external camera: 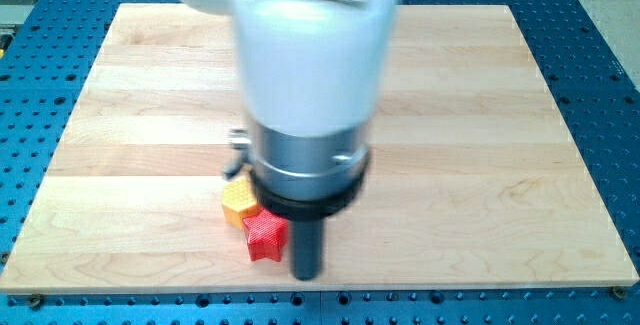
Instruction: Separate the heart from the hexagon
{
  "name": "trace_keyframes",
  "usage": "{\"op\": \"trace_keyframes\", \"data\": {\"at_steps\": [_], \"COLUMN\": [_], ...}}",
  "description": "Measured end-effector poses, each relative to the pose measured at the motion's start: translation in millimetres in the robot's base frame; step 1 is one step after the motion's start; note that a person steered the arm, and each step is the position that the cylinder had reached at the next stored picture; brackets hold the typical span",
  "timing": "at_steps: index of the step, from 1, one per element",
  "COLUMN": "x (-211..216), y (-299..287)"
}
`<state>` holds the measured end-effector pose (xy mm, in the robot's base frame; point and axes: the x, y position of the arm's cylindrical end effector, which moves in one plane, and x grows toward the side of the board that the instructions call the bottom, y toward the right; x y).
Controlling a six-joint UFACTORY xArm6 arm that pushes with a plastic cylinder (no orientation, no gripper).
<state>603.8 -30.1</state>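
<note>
A yellow block (238,203), which looks like the hexagon, lies near the board's bottom edge, partly hidden by the arm. A red block (265,237), roughly star-shaped, touches its lower right side. A small grey metal knob shows just above the yellow block at the arm's edge. My tip (307,273) stands just to the right of the red block, close to or touching it. No heart shape can be made out.
The wooden board (500,165) lies on a blue perforated table (30,85). The arm's white and grey body (310,85) covers the board's middle and hides whatever is under it. The board's bottom edge runs just below my tip.
</note>
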Motion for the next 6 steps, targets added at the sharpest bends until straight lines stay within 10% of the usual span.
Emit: {"op": "trace_keyframes", "data": {"at_steps": [6], "x": [-209.5], "y": [-44.7]}}
